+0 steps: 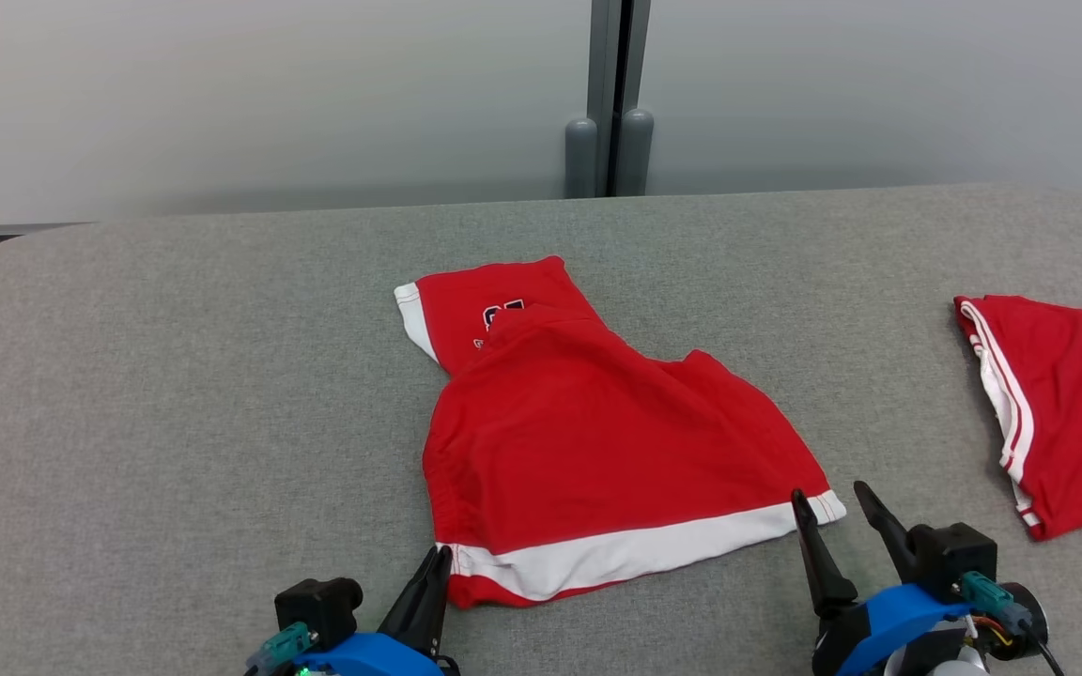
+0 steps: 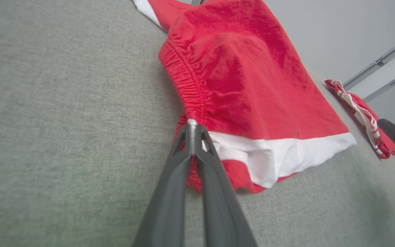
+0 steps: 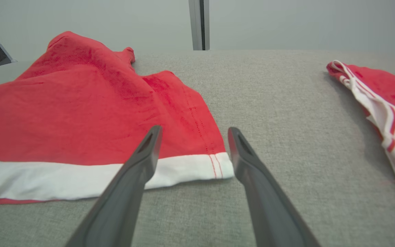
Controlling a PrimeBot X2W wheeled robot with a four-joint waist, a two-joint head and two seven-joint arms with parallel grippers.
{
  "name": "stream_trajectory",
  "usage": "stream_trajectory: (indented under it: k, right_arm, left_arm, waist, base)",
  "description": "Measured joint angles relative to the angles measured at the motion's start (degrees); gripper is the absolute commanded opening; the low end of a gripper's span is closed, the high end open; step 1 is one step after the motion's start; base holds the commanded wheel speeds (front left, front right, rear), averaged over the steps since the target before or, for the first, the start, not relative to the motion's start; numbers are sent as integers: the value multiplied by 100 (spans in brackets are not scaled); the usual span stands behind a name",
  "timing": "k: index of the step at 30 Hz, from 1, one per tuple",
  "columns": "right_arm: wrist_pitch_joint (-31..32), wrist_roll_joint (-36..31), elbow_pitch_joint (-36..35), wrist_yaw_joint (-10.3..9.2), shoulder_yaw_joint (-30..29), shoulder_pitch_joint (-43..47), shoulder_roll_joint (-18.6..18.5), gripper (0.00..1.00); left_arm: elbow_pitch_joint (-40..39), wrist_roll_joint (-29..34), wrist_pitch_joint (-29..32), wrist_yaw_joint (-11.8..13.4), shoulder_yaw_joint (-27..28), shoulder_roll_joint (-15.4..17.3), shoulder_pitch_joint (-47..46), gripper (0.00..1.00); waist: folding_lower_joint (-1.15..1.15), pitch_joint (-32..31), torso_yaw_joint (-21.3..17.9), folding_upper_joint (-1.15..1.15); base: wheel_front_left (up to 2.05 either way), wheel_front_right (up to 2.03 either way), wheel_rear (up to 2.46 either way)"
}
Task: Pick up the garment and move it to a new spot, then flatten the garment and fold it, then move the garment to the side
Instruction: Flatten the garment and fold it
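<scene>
Two red garments lie on the grey padded table (image 1: 175, 376). The task's one, a pair of shorts (image 1: 597, 441) with a white band, sits rumpled near the middle, and the other garment (image 1: 1067, 413) lies well apart at the right edge. The left gripper (image 1: 440, 556) has its fingers pressed together on the shorts' near left corner, with a sliver of white cloth pinched between the tips. The right gripper (image 1: 828, 493) stands spread wide and holds nothing. Its fingers sit either side of the band's near right corner — whether they touch the cloth is unclear.
</scene>
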Motion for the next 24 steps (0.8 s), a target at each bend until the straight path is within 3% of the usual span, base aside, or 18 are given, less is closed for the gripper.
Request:
stream_trajectory:
  k: [10, 18, 22, 23, 24]
  right_arm:
    - [1, 140, 602, 0, -452, -129, 0, 100]
    - [0, 230, 792, 0, -120, -232, 0, 100]
    - [-1, 190, 762, 0, -64, -232, 0, 59]
    - [-1, 188, 735, 0, -47, -230, 1, 55]
    - [-1, 187, 714, 0, -37, -226, 2, 58]
  left_arm:
    - [-162, 404, 0, -16, 474, 32, -64, 0]
    - [-309, 871, 0, -18, 979, -136, -48, 0]
    - [-330, 953, 0, -18, 1005, -194, -48, 0]
    - [-335, 976, 0, -18, 1022, -212, -49, 0]
    - [-336, 990, 0, -18, 1029, -221, -49, 0]
  waist:
    - [0, 166, 212, 0]
    - [0, 387, 195, 1]
    - [0, 425, 159, 1]
    - [0, 438, 145, 1]
    - [0, 443, 138, 1]
  base:
    - [0, 0, 0]
    - [0, 0, 0]
    - [0, 0, 0]
    - [0, 0, 0]
    - [0, 0, 0]
